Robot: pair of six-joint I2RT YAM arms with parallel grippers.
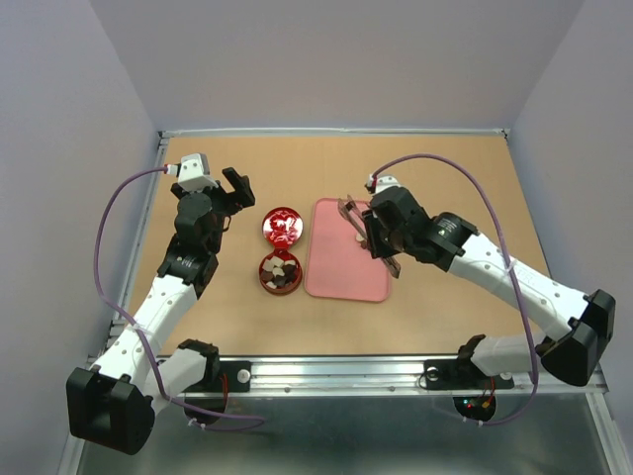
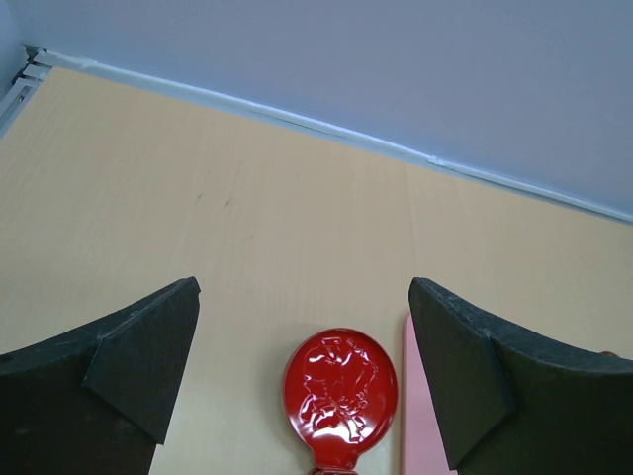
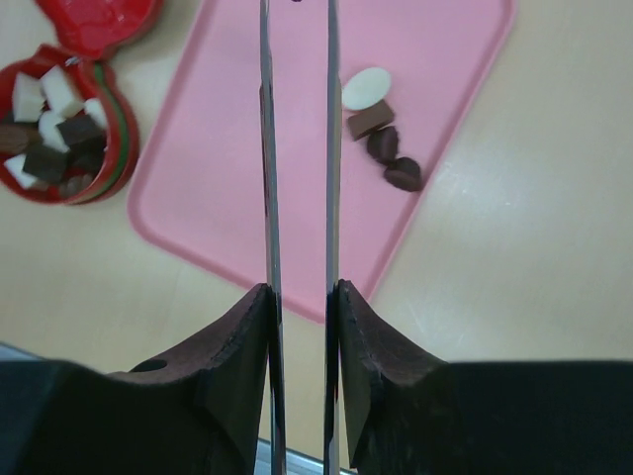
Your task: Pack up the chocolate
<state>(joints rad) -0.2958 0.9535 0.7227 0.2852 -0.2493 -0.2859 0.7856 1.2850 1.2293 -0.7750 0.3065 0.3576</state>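
Observation:
Several chocolates, dark and cream-white, lie in the open round red tin (image 1: 280, 272), which also shows in the right wrist view (image 3: 54, 129). More chocolates (image 3: 381, 134) lie in a short row on the pink tray (image 3: 227, 129), a white oval and three brown ones. My right gripper (image 3: 300, 297) is shut on metal tongs (image 3: 267, 148) above the tray (image 1: 341, 272). The two blades stand parallel with a narrow gap, and their tips run out of view. My left gripper (image 2: 305, 297) is open and empty, held above the table behind the tin's lid (image 2: 341, 391).
The embossed red lid (image 1: 282, 227) lies just behind the tin, hinged to it. The tray lies right of the tin. A metal rail (image 1: 396, 371) runs along the near table edge, and walls close in the back and sides.

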